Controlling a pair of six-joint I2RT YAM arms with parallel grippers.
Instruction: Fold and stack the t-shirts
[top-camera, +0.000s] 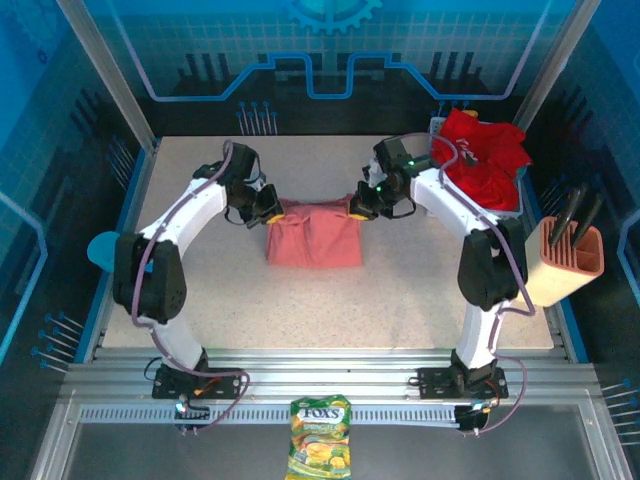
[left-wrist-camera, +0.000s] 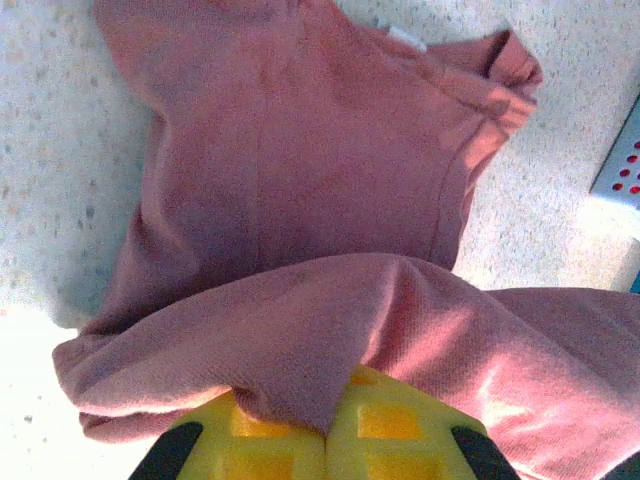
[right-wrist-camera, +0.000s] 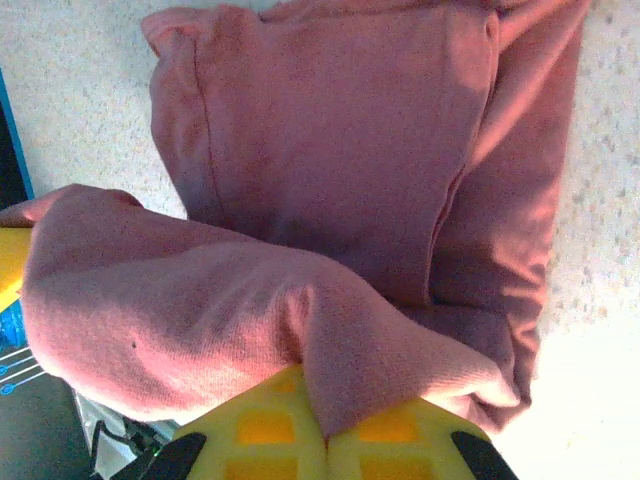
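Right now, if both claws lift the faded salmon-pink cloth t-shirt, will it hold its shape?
Probably not: the faded salmon-pink cloth t-shirt drapes limply from the left claw and right claw, so expect sagging. Its fuzzy weave likely resists slipping.

Faded salmon-pink t-shirt (top-camera: 313, 238); bright red t-shirts (top-camera: 488, 150); speckled beige table (top-camera: 400, 300); green-yellow candy bag (top-camera: 320, 438).

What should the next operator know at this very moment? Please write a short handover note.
Left claw: shut on the far left corner of the pink t-shirt.
Right claw: shut on its far right corner.
The pink t-shirt lies mid-table, partly folded, its far edge raised between both claws.
Red t-shirts are heaped unfolded in the white basket at the far right.
Done: nothing stacked yet.
Left: finish this fold, then fold the red ones and stack all.
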